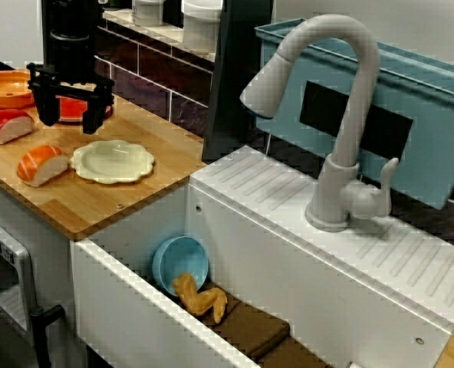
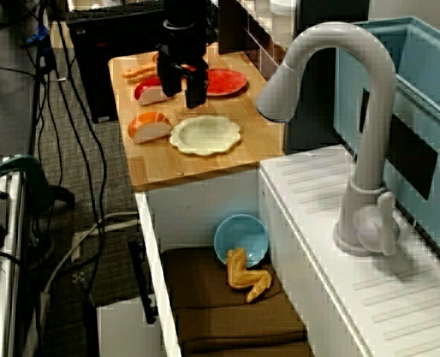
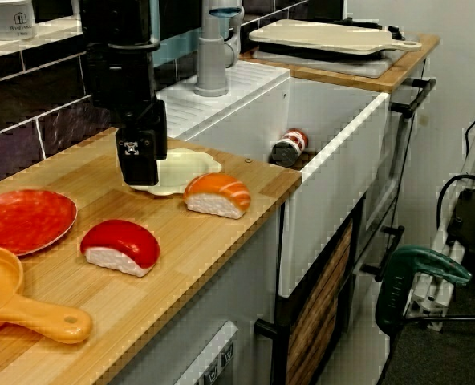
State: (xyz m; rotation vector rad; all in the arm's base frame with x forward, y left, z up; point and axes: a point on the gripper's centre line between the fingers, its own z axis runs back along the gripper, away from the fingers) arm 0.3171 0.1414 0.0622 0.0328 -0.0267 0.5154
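The gripper (image 1: 70, 115) hangs with its jaws spread wide and empty over the wooden counter (image 1: 135, 195), near the cream scalloped plate (image 1: 112, 161). This plate lies flat beside the salmon sushi (image 1: 41, 163). It seems to be light, stiff plastic, smooth and shallow; I think only its raised rim offers a hold

One camera stands close in front of the sink (image 1: 235, 238), looking across it at the faucet (image 1: 355, 115), with the desk (image 1: 158, 188) to the left. A second looks down steeply from beyond the faucet, along the sink toward the desk. A third sits low at the desk's far end, facing back toward the sink. All three share the cream plate (image 1: 112, 161).
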